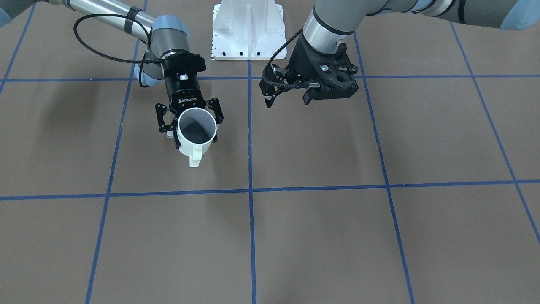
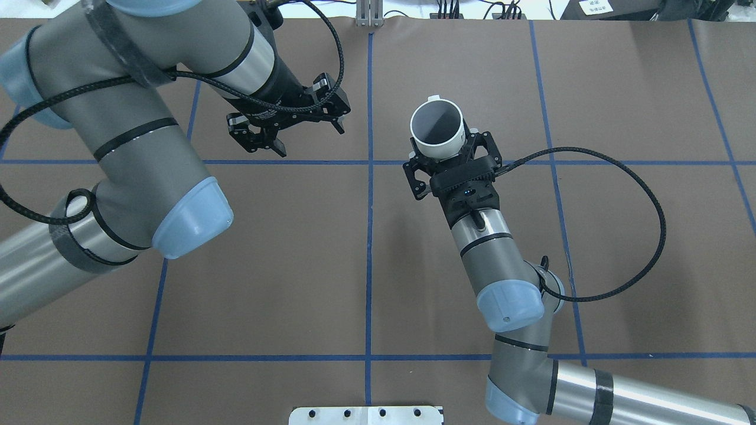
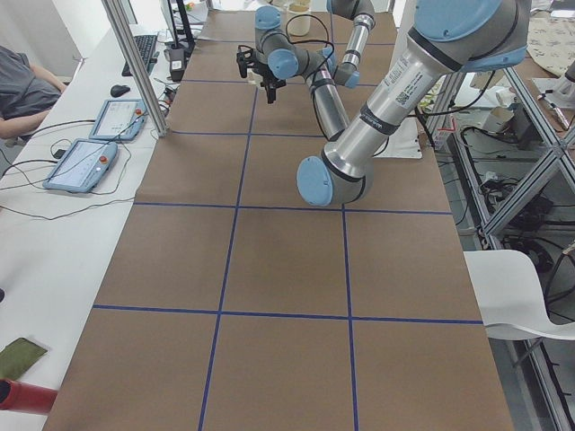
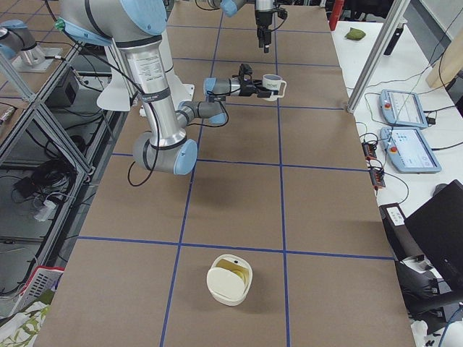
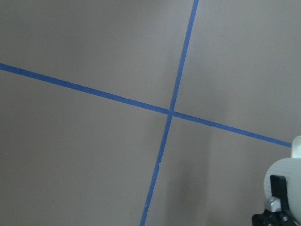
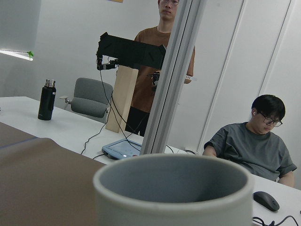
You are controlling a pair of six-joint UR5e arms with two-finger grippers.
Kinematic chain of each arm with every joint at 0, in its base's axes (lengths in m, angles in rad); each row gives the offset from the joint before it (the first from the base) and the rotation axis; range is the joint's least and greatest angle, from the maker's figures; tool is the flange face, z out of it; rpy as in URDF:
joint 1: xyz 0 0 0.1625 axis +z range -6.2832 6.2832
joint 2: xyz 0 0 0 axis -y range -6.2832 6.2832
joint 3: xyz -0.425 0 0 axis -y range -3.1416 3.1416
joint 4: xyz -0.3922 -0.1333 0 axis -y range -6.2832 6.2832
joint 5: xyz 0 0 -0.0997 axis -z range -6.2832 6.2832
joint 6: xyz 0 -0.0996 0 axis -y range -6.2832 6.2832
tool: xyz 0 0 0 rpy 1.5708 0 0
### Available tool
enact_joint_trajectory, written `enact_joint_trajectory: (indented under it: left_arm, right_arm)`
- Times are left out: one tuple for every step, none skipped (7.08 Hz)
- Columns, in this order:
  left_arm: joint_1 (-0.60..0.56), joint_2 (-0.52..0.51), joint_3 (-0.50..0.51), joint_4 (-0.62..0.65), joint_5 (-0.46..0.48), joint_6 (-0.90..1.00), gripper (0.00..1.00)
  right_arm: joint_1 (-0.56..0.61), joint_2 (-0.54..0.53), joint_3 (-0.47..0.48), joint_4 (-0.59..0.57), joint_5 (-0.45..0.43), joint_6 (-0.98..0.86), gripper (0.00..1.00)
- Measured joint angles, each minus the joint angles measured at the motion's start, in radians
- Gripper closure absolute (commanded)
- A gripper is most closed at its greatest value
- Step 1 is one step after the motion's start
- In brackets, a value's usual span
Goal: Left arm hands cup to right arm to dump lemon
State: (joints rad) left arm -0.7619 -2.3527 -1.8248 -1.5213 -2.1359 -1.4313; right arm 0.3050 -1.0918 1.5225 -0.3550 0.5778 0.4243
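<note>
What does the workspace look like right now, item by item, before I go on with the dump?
Surface: brown mat with a blue tape grid.
Job's things: cup upright in the right gripper, above the mat; lemon: nothing seen.
Clutter: white round container, something yellowish inside, near the table's right end.
Grippers: left gripper open, empty; right shut on the cup.
Cables: black cable loops free off the right arm.
Surroundings: pendant and seated person at the side desk.

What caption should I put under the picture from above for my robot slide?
The right gripper holds the white cup over the brown table, while the left gripper hangs open nearby.
</note>
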Motion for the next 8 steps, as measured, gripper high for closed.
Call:
enact_joint_trajectory:
  left_arm:
    - [0.025,-0.017,0.008,-0.012,0.029,-0.044,0.00]
    - [0.048,-0.039,0.012,-0.017,0.055,-0.088,0.00]
    - [0.059,-0.055,0.017,-0.018,0.067,-0.121,0.00]
    - [0.064,-0.070,0.031,-0.019,0.071,-0.136,0.00]
    - [0.065,-0.091,0.057,-0.019,0.072,-0.143,0.01]
    - [0.069,-0.106,0.079,-0.023,0.075,-0.146,0.02]
    - [0.080,-0.112,0.092,-0.034,0.089,-0.146,0.06]
    - [0.094,-0.114,0.102,-0.050,0.107,-0.146,0.12]
  right_arm:
    - [-0.028,0.009,0.007,-0.009,-0.038,-0.006,1.00]
    - [-0.054,0.019,0.011,-0.023,-0.074,-0.008,1.00]
    - [-0.074,0.028,0.012,-0.043,-0.101,-0.009,1.00]
    - [-0.086,0.035,0.013,-0.065,-0.114,-0.010,1.00]
    - [-0.091,0.039,0.013,-0.082,-0.119,-0.017,1.00]
    - [-0.092,0.045,0.013,-0.090,-0.120,-0.036,1.00]
    - [-0.093,0.053,0.013,-0.094,-0.120,-0.057,1.00]
    - [-0.093,0.060,0.013,-0.095,-0.121,-0.070,1.00]
